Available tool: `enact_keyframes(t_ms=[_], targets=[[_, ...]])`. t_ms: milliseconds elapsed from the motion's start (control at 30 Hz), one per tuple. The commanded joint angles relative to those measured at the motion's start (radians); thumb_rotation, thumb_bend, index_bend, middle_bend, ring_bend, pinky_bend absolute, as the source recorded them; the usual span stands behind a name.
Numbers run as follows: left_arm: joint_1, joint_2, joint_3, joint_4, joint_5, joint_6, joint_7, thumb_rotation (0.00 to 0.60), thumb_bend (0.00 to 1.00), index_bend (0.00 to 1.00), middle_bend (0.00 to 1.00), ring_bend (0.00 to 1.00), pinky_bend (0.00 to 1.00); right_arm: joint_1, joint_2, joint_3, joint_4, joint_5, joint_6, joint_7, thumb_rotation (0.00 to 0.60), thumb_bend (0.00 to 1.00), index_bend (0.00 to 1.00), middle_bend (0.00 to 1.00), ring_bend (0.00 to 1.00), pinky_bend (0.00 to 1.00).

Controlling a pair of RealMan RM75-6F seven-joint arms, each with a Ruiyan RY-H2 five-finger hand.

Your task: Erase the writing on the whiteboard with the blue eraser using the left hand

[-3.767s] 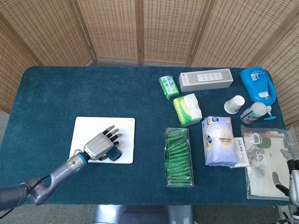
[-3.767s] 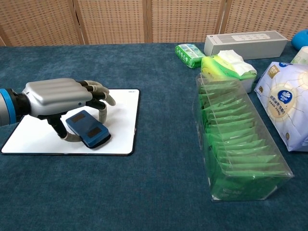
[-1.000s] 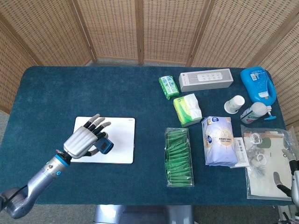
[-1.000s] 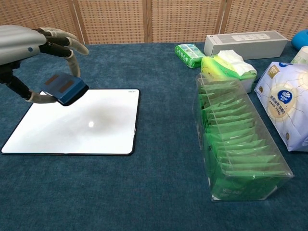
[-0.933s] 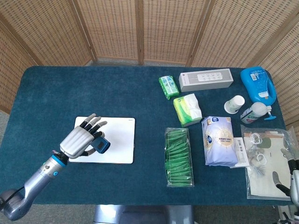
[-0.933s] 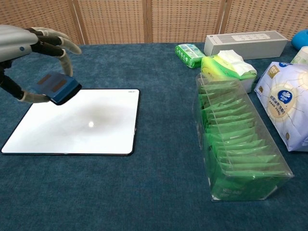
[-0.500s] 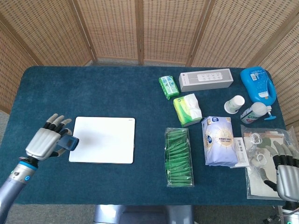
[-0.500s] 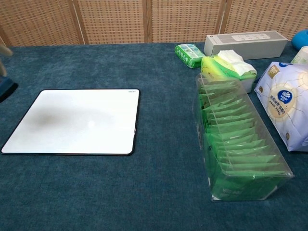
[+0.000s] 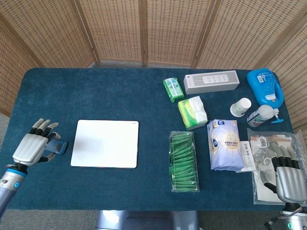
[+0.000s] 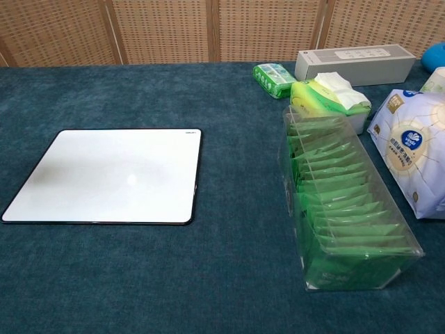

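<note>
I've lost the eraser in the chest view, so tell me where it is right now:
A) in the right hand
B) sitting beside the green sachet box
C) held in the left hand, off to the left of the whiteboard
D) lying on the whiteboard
C: in the head view the left hand holds the blue eraser just off the left edge of the whiteboard, which has nothing lying on it.
</note>
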Motion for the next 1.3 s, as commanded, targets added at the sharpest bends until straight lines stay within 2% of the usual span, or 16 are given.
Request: enact_keyframes(t_ms=[33,267,633,1300], targets=[[-0.041,-0.038,-0.026,0.014,-0.002,-0.051,0.023,0.600,0.31,0.69,0.16,0.00,0.00,-0.009,0.008,-0.001,-0.002,0.002,0.013,0.004,0.600,0.35,0.17,0.11,0.00,0.06],[-0.146,-0.162,-0.077,0.087,-0.041,-0.201,0.053,0.600,0.31,0.69,0.15,0.00,0.00,-0.038,0.029,-0.009,-0.007,0.011,0.047,0.018,0.600,0.35,0.17,0.11,0.00,0.06],[-0.247,-0.325,-0.103,0.217,-0.063,-0.319,0.112,0.600,0.31,0.69,0.15,0.00,0.00,-0.069,0.049,-0.014,-0.012,0.020,0.081,0.029,0.600,0.35,0.17,0.11,0.00,0.06],[-0.291,-0.372,-0.089,0.214,-0.067,-0.346,0.212,0.600,0.31,0.69,0.15,0.00,0.00,-0.080,0.053,-0.014,-0.005,0.023,0.087,0.043,0.600,0.35,0.17,0.11,0.00,0.06]])
